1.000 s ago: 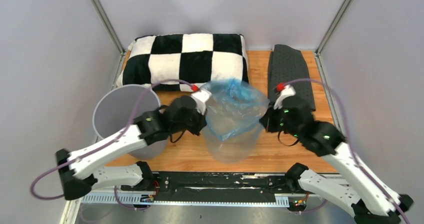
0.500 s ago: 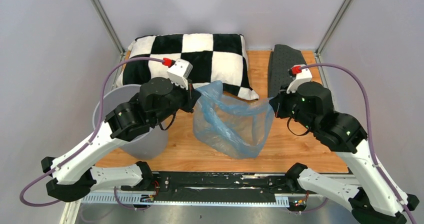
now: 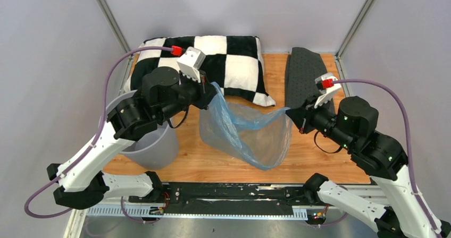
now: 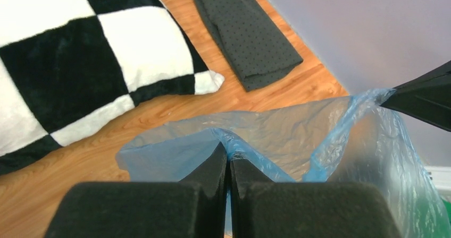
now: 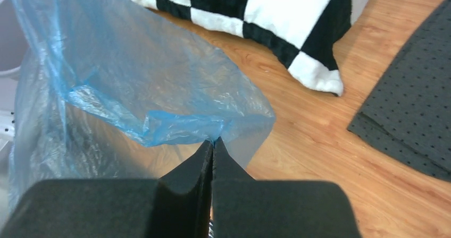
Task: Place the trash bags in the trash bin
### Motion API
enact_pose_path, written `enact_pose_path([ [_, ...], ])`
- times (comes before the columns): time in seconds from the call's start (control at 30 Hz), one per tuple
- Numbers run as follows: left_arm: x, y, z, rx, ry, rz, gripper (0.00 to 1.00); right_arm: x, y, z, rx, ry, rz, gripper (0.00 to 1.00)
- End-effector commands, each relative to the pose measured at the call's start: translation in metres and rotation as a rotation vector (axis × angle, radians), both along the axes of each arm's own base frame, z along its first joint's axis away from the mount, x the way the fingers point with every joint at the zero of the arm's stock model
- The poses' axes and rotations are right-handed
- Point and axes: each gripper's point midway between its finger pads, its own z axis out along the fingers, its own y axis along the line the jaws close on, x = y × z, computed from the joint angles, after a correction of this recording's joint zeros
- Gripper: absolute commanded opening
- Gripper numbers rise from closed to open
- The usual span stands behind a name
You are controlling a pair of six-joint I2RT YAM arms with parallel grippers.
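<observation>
A thin translucent light-blue trash bag (image 3: pixel 244 134) hangs stretched open between my two grippers, above the wooden table. My left gripper (image 3: pixel 213 89) is shut on the bag's left rim, also seen in the left wrist view (image 4: pixel 228 154). My right gripper (image 3: pixel 290 112) is shut on the bag's right rim, also seen in the right wrist view (image 5: pixel 213 141). The bag (image 4: pixel 298 137) (image 5: pixel 122 84) sags between them. The round light-grey trash bin (image 3: pixel 146 142) stands at the left, partly hidden under my left arm, to the left of the bag.
A black-and-white checkered pillow (image 3: pixel 234 62) lies at the back. A dark grey dotted folded mat (image 3: pixel 306 70) lies at the back right. Light-grey walls and metal frame posts close in the table's sides and back.
Both grippers have risen with the bag. The bag's mouth has stretched wider and its left rim has moved up.
</observation>
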Motion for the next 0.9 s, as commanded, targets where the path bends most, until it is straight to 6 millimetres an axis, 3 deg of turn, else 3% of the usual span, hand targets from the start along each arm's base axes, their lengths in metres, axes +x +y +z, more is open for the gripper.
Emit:
enact_pose_path([
  [0.0,0.001,-0.004,-0.016,0.053,0.046,-0.017,0.00,-0.008,0.019,-0.001,-0.003,-0.026,0.131,0.00],
  [0.13,0.008,-0.003,-0.027,0.066,0.075,-0.001,0.00,-0.009,0.021,-0.014,-0.025,-0.004,0.145,0.02],
  [0.27,0.010,-0.007,-0.028,0.064,0.081,-0.014,0.00,-0.010,0.012,-0.041,-0.090,0.059,0.116,0.40],
  [0.33,0.010,-0.009,-0.027,0.066,0.081,-0.023,0.00,-0.011,0.010,-0.052,-0.113,0.085,0.110,0.54],
  [0.47,0.010,-0.015,-0.029,0.068,0.092,-0.043,0.00,-0.016,0.015,-0.070,-0.146,0.114,0.164,0.72],
  [0.57,0.011,-0.018,-0.031,0.074,0.097,-0.049,0.00,-0.020,0.023,-0.080,-0.173,0.133,0.231,0.77],
  [0.67,0.012,-0.020,-0.033,0.077,0.103,-0.054,0.00,-0.020,0.029,-0.075,-0.172,0.097,0.276,0.83],
  [0.87,0.012,-0.026,-0.035,0.073,0.118,-0.065,0.00,-0.018,0.059,-0.037,-0.114,-0.025,0.404,0.84],
])
